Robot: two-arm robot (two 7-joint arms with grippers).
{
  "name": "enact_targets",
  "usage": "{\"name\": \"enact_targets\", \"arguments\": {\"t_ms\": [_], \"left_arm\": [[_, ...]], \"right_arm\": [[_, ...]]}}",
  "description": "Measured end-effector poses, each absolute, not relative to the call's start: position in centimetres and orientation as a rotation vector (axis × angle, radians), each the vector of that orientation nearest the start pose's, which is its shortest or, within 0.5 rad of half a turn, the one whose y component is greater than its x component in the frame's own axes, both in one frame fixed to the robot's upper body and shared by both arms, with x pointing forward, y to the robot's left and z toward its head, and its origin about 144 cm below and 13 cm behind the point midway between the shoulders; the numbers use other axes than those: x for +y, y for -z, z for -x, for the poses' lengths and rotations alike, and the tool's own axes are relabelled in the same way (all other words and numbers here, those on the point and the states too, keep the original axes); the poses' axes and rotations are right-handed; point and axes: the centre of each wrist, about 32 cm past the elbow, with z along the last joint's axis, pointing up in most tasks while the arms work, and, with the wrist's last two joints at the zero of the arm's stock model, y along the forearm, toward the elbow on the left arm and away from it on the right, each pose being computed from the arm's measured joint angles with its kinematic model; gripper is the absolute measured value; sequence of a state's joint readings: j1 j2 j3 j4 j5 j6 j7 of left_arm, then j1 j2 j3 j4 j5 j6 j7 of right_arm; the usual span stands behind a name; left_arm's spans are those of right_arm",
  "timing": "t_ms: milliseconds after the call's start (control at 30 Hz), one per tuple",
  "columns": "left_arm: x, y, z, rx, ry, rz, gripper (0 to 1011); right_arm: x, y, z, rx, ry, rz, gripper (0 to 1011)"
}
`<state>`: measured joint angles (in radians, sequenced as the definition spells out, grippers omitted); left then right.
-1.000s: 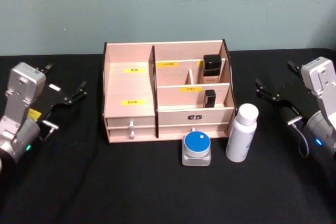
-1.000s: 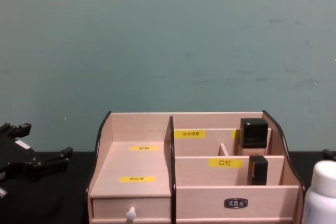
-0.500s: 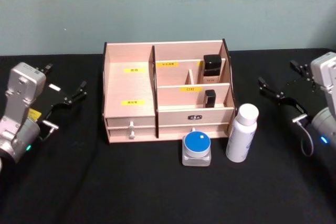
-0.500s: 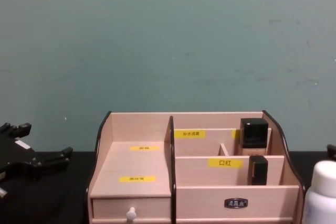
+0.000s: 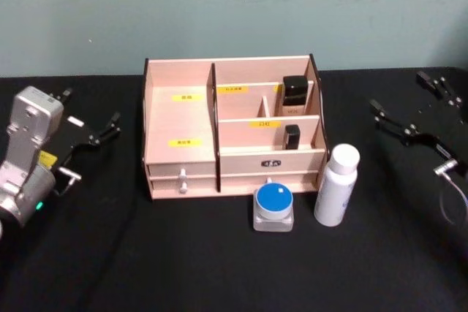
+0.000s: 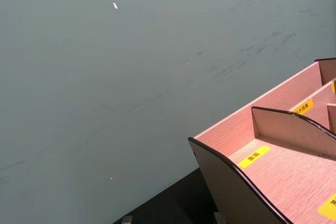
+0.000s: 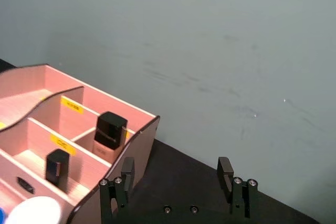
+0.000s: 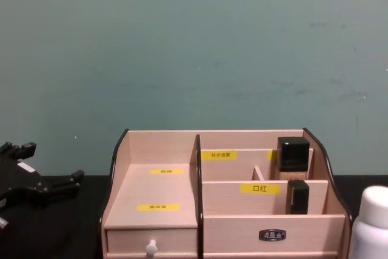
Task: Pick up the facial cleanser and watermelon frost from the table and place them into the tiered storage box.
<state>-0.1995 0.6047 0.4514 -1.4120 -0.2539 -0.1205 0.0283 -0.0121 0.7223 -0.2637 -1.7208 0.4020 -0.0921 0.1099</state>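
Tipping is our main worry. The facial cleanser (image 5: 336, 186), a tall white bottle, stands upright on the desk (image 5: 183, 268) just beside the tiered storage box (image 5: 241, 160) at its right front corner. The squat watermelon frost (image 5: 273, 207) jar sits near it. A crooked approach could topple the bottle or clip the box wall. The right claw (image 5: 395, 88) is spread wide and empty, to the bottle's right, touching nothing. The left claw (image 5: 93, 105) is also spread and empty, parked left of the box.
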Motion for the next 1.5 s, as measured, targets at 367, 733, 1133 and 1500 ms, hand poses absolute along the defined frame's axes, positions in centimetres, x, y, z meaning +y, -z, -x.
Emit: {"name": "enact_targets", "arguments": {"t_ms": [367,733,1133,1500], "left_arm": [[31.0,-114.0,-48.9,-0.285,-1.248,-0.304,1001],[31.0,-114.0,-48.9,-0.285,-1.248,-0.304,1001],[31.0,-114.0,-48.9,-0.285,-1.248,-0.304,1001],[31.0,-114.0,-48.9,-0.285,-1.248,-0.304,1001]], "right_arm": [[-33.5,-121.7,-40.6,-0.183,1.042,0.124,1002],[-33.6,-120.8,-38.1,-0.062,0.974,0.124,1002],[-33.3,-119.0,-37.6,0.022,0.926,0.137,1002],[-33.2,-117.8,-37.8,0.069,0.923,0.149,1002]]}}
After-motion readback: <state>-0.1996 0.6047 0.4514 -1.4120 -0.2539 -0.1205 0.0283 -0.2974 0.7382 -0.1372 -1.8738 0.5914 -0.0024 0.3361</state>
